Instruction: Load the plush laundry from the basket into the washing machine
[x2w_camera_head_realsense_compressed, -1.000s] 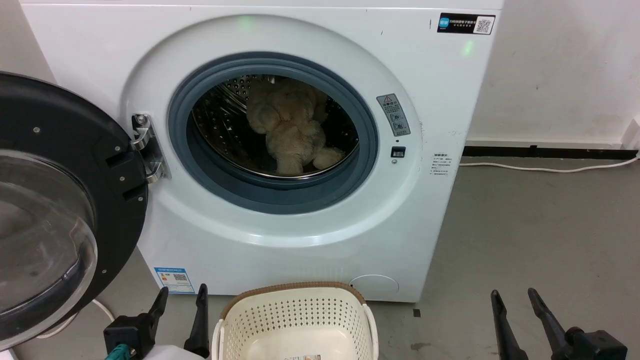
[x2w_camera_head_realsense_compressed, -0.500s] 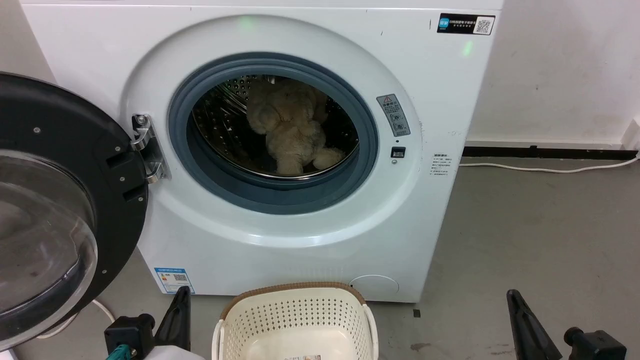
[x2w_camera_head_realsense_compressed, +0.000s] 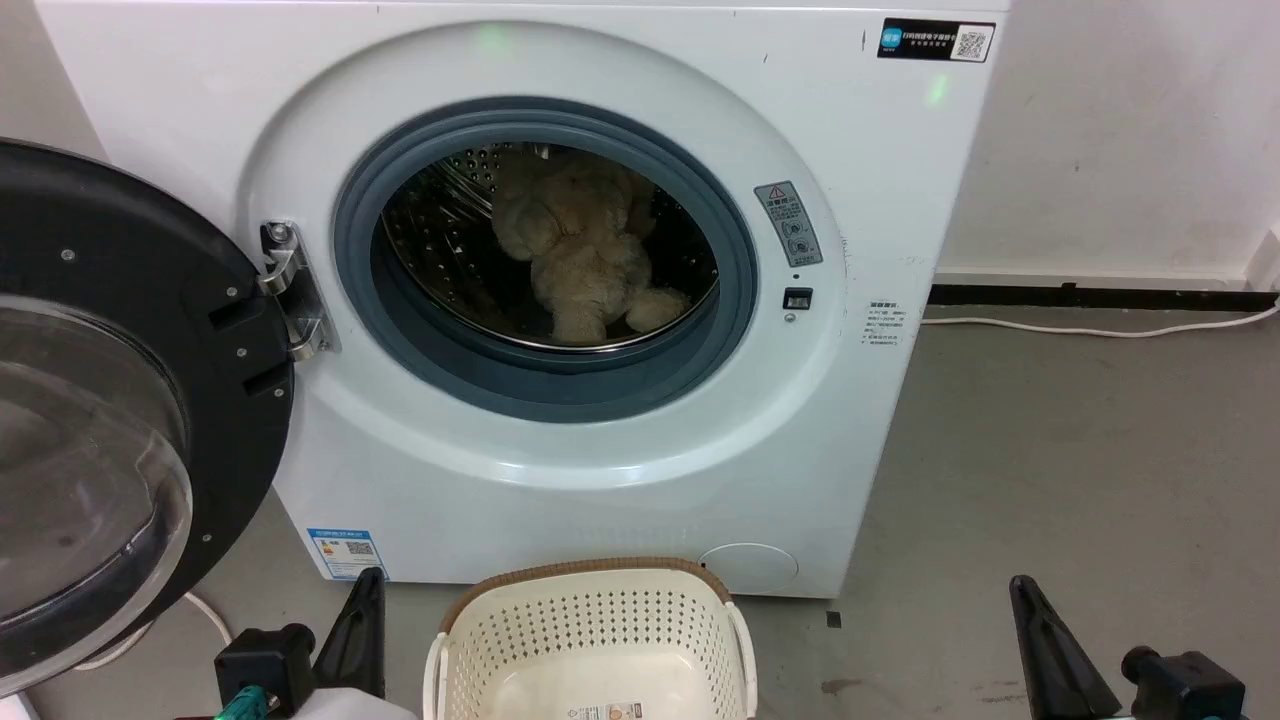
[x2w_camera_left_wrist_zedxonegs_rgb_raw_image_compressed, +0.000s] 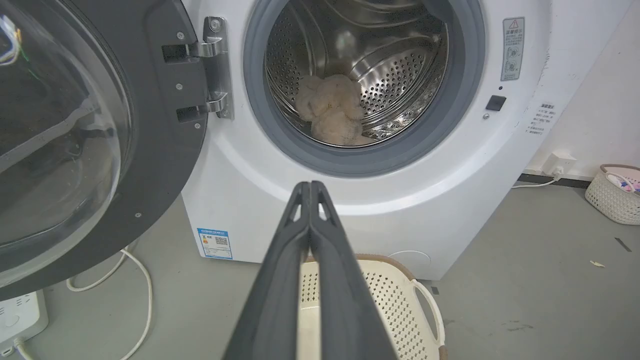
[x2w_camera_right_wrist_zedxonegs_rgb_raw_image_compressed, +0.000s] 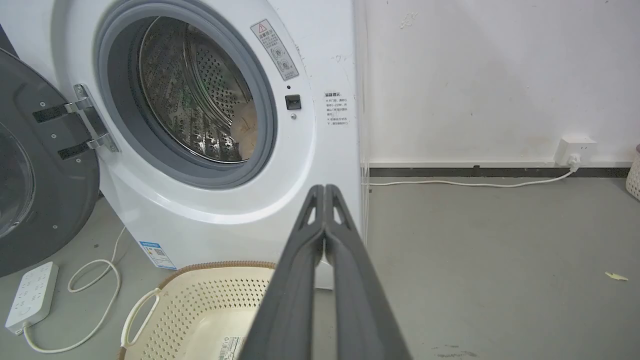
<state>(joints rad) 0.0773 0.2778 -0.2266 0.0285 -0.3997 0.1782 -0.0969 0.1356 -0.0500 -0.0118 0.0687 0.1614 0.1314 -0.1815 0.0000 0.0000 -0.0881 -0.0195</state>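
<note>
The black-framed glass door (x2w_camera_head_realsense_compressed: 110, 400) stands open at the left. The left gripper (x2w_camera_left_wrist_zedxonegs_rgb_raw_image_compressed: 310, 186) has its jaws closed (tips touching). The fluffy cream-beige plush laundry (x2w_camera_head_realsense_compressed: 580, 255) lies inside the large white washing machine (x2w_camera_head_realsense_compressed: 880, 200), low in its drum. The oval cream perforated basket (x2w_camera_head_realsense_compressed: 590, 620) sits on the grey floor (x2w_camera_head_realsense_compressed: 1050, 450) just before the machine. The right gripper (x2w_camera_right_wrist_zedxonegs_rgb_raw_image_compressed: 325, 187) has its jaws closed too.

L gripper (x2w_camera_head_realsense_compressed: 368, 586) lower left, fingers (x2w_camera_left_wrist_zedxonegs_rgb_raw_image_compressed: 280, 280) pressed together, pointing up; R gripper (x2w_camera_head_realsense_compressed: 1020, 592) lower right, same.

I am watching from the head camera, looking down square at the washing machine (x2w_camera_head_realsense_compressed: 620, 500); both wrist cameras are facing it from lower, either side, sharing its port (x2w_camera_head_realsense_compressed: 545, 388) and the basket (x2w_camera_head_realsense_compressed: 590, 625).
</note>
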